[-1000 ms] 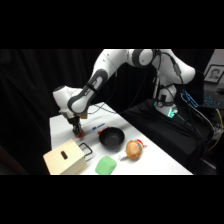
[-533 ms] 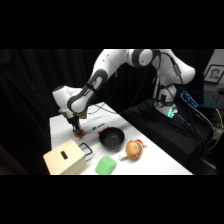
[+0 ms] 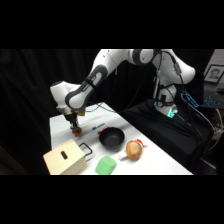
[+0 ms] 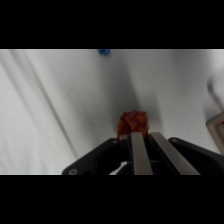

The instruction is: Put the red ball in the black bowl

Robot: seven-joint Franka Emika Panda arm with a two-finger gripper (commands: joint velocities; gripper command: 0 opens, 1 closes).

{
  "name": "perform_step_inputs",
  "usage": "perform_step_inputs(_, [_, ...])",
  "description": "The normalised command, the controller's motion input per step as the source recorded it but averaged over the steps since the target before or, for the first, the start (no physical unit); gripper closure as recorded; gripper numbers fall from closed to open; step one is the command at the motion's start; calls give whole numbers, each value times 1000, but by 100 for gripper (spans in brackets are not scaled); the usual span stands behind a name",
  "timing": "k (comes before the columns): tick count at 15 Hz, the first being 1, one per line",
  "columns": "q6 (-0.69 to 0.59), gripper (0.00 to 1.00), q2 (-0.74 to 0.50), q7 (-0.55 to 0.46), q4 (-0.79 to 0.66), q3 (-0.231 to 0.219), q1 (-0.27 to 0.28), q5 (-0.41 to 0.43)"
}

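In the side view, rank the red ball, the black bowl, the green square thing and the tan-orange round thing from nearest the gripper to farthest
1. Red ball: right under the gripper, at the table's far left.
2. Black bowl: mid-table, to the picture's right of the ball.
3. Green square object: near the front edge, below the bowl.
4. Tan-orange round object: beyond the bowl, farthest to the picture's right.

Around the one black bowl (image 3: 111, 138) on the table (image 3: 155, 155): one red ball (image 3: 76, 132) to its left, one blue pen (image 3: 98, 126) just behind it, one tan round object (image 3: 133, 149) to its right, one green pad (image 3: 105, 165) in front, one wooden box (image 3: 66, 157) front-left.
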Motion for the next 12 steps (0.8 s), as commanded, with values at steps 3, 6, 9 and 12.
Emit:
perform_step_inputs(3, [-228,98,-495,-23,-303,-34,43,-64])
perform_step_inputs(6, [-203,98,-532,-50,-417,-30,51,-67])
perform_step_inputs(9, [-116,98,-562,-81,-532,-10,61,-54])
perform_step_inputs(12, [-24,98,-593,-65,-621,-3,88,-64])
